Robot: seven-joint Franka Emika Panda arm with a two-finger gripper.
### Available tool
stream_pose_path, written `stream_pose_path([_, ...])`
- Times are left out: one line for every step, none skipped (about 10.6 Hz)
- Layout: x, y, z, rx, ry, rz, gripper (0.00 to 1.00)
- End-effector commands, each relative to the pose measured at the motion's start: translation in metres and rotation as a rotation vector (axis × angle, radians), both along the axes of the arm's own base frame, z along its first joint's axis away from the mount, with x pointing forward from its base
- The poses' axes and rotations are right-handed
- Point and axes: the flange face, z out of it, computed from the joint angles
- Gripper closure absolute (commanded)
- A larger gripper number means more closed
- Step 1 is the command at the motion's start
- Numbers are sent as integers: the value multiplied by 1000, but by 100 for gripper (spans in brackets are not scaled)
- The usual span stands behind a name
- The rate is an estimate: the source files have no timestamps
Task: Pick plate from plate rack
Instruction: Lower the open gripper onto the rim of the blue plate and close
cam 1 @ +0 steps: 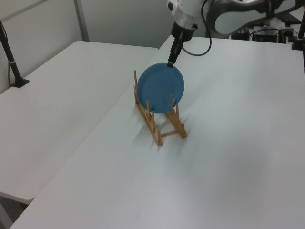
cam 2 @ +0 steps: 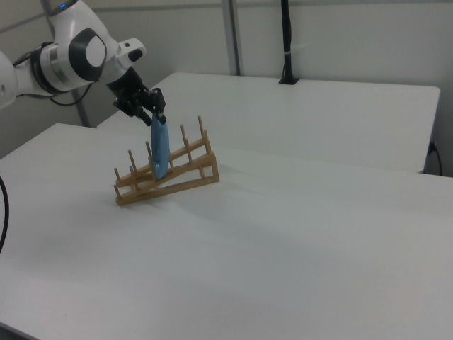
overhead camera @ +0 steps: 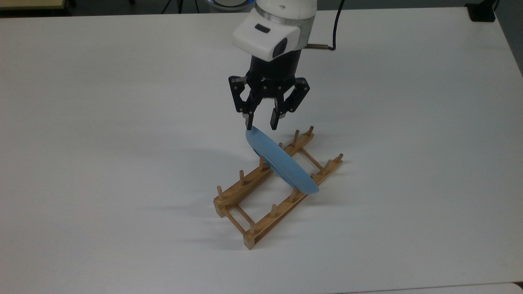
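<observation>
A light-blue plate [overhead camera: 282, 163] stands on edge between the pegs of a wooden plate rack [overhead camera: 241, 192] in the middle of the white table. In the left view the plate [cam 1: 161, 88] shows its round face above the rack [cam 1: 159, 130]. My gripper [overhead camera: 261, 122] hangs open right over the plate's upper rim, pointing down. In the top view its left fingertip [overhead camera: 249, 122] meets the rim and the other finger stands clear to the right. The right view has the gripper [cam 2: 157, 113] just at the top of the plate [cam 2: 161, 149], which sits in the rack [cam 2: 177, 180].
The white table [overhead camera: 122, 122] stretches wide around the rack. A second white table [cam 1: 57, 95] adjoins it and carries a black post [cam 1: 12, 62]. A black block [overhead camera: 482, 12] sits at the top view's far right corner, and a black pole [cam 2: 285, 42] rises behind.
</observation>
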Motion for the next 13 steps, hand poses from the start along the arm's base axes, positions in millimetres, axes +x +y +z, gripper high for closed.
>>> stream_pose_path([10,4,-12,-40,-21,8,55])
stream_pose_path([11,4,-16,-49,-17,10,56])
stream_pose_path([11,4,-17,-50,-17,11,63])
stream_pose_path([11,4,-17,-49,-15,10,67])
stream_pose_path([11,4,-16,-50,-17,10,74])
stream_pose_path([11,4,-16,-50,-17,10,79])
stream_pose_path([11,4,-16,-51,-18,12,87])
stream_pose_path([11,4,-16,-52,-18,13,96])
stream_pose_path([11,3,-14,-62,-22,15,97])
stream_pose_path([12,-2,-12,-84,-31,17,98])
stream_pose_path([14,-6,-1,-101,-52,16,99])
stream_pose_path([15,-10,4,-106,-60,15,100])
stream_pose_path([14,-15,11,-116,-71,12,100])
